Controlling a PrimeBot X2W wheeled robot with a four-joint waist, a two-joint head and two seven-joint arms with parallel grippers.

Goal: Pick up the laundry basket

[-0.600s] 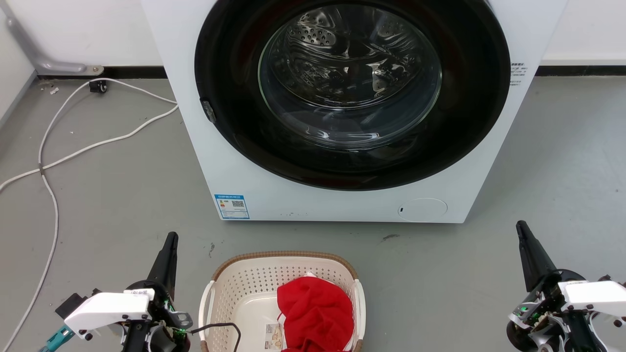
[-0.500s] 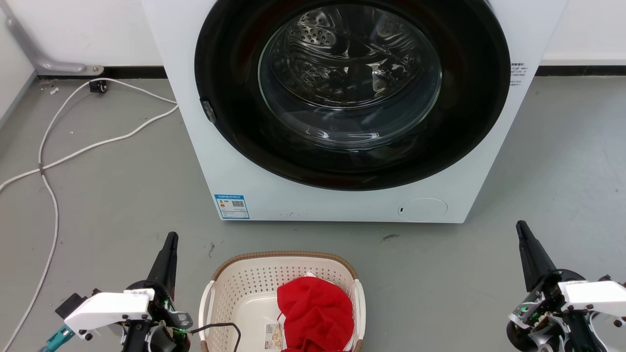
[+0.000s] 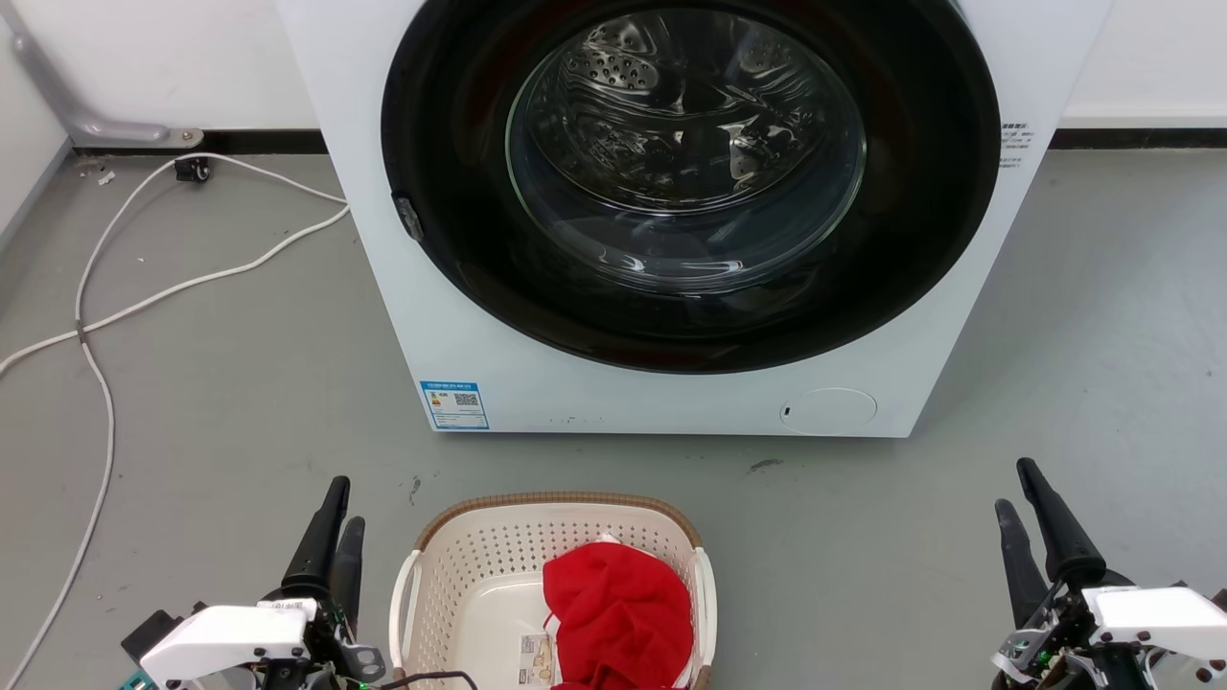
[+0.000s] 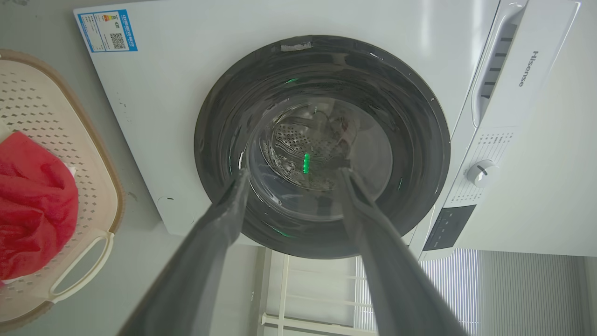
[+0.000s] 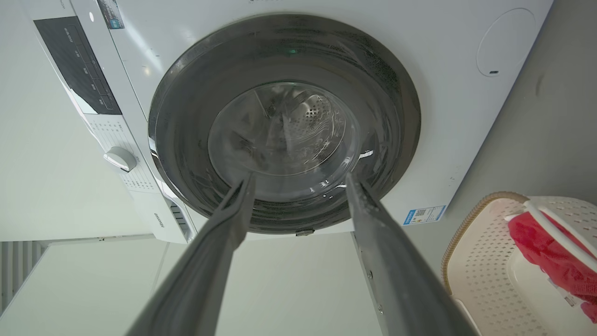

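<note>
In the head view, two parted fingers are now seen on the left gripper [image 3: 345, 503] and on the right gripper [image 3: 1014, 485], where one finger was seen on each before. Both are set lower in the frame. The laundry basket [image 3: 479, 561] is placed on the near floor between them, cut off at the bottom edge, with a red cloth [image 3: 618, 613] inside.

In the left wrist view, the left gripper [image 4: 294, 173] is held open and empty. "Hisense" is read on the washing machine [image 4: 163, 93].

In the right wrist view, the right gripper [image 5: 301, 179] is likewise spread on nothing. The laundry basket [image 5: 485, 252] is cut off by the frame, and the blue label [image 5: 424, 214] is too small to be read.
</note>
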